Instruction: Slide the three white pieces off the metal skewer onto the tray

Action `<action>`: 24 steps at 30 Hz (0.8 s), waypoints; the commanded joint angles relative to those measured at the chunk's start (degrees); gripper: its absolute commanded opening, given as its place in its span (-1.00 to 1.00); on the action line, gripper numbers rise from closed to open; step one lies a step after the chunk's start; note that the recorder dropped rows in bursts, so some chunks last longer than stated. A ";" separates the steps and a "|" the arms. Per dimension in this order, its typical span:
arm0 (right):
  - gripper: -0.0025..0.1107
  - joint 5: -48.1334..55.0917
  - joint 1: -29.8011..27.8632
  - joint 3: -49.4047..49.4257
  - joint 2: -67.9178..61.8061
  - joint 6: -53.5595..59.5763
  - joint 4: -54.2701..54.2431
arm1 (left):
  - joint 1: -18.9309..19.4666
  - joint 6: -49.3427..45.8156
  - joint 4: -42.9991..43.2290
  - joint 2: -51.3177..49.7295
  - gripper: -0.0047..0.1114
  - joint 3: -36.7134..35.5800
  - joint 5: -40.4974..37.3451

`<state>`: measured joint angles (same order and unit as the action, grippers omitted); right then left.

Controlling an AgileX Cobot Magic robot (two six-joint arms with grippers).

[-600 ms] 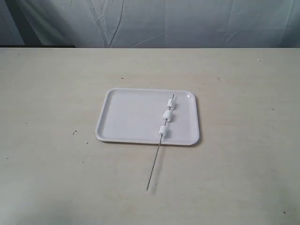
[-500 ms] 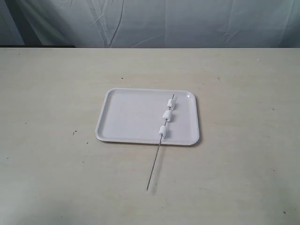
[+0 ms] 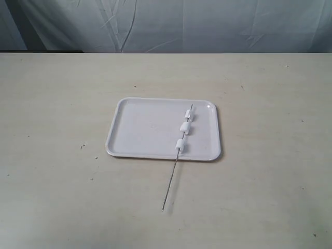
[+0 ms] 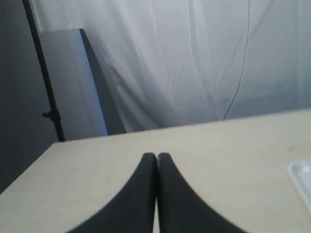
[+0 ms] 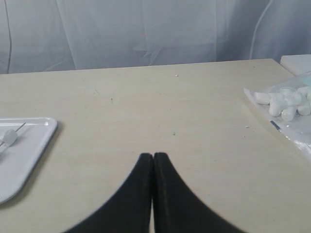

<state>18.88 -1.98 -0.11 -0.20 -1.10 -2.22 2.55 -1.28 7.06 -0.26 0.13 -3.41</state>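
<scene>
Nothing on the table has moved: left gripper (image 4: 156, 156) and right gripper (image 5: 153, 156) stay pinched together, empty. The metal skewer (image 3: 170, 182) overhangs the tray (image 3: 140, 129) at five o'clock; a careless tug could spill the three white pieces (image 3: 184, 128) outside.

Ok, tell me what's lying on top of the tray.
On the tray lies the far part of the metal skewer with the three white pieces threaded along it; its bare end runs past the near rim over the table. The rod inside each piece is hidden.
</scene>
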 commanded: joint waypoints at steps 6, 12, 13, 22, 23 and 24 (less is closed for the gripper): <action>-0.97 -4.54 -0.17 0.11 0.20 0.13 2.22 | -0.37 1.28 -6.35 0.26 -0.92 -0.13 8.62; -0.97 -11.50 -0.17 0.11 0.20 -0.09 -0.90 | -0.37 5.90 -11.81 0.26 -0.92 -0.13 6.58; -0.97 -11.61 -0.17 0.11 0.20 -0.09 -0.90 | -0.37 5.90 -13.72 0.26 -0.92 -0.13 6.20; -0.97 -12.93 -0.17 0.11 0.20 -0.22 -3.31 | -0.37 7.38 -31.76 0.26 -0.92 -0.13 3.99; -0.97 -13.39 -0.17 0.11 0.20 -0.22 -5.48 | -0.37 7.49 -33.89 0.26 -0.92 -0.13 2.07; -0.97 -13.51 -0.17 0.11 0.20 -0.22 -6.84 | -0.37 7.49 -35.34 0.26 -0.92 -0.13 -0.31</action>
<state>6.91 -1.98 -0.11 -0.20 -1.22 -5.75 2.55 5.78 -22.59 -0.26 0.13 0.44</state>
